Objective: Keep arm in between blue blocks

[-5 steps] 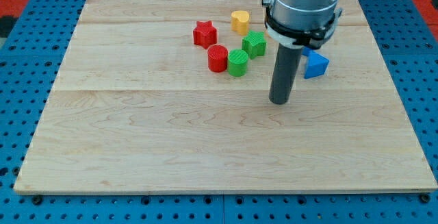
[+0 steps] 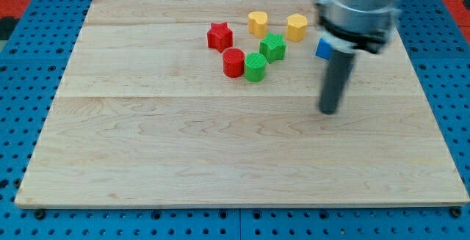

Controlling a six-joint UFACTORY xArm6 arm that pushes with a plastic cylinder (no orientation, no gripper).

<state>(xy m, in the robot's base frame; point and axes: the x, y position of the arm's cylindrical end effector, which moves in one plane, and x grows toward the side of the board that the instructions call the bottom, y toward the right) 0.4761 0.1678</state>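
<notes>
Our rig has no gripper, so no jaw state to report: just the dark rod, blurred in this frame, with my tip (image 2: pixel 330 111) down on the desk (image 2: pixel 183 159) in the view's right half

Two blue blocks show, one a sliver just right of the rod, the other a small patch just left of the rod's upper part, mostly covered by the arm housing; its shape can't be made out. My tip sits below it in the view, a bit to the right, apart from it. We can't see much of the second blue block, so whether the tip is between blue blocks can't be judged

Outward to the view's left: yellow block (image 2: pixel 297 27), roughly hexagonal, near the top; green block (image 2: pixel 272 47) with ribbed top; yellow heart-shaped block (image 2: pixel 258 23) just above it; green cylinder (image 2: pixel 255 67) touching or nearly touching the red cylinder (image 2: pixel 233 62); red star block (image 2: pixel 219 36) farthest left. All well clear of the tip

No containers. Desk is light wood planks, grain visible, sitting on a blue perforated base (image 2: pixel 29 86)
</notes>
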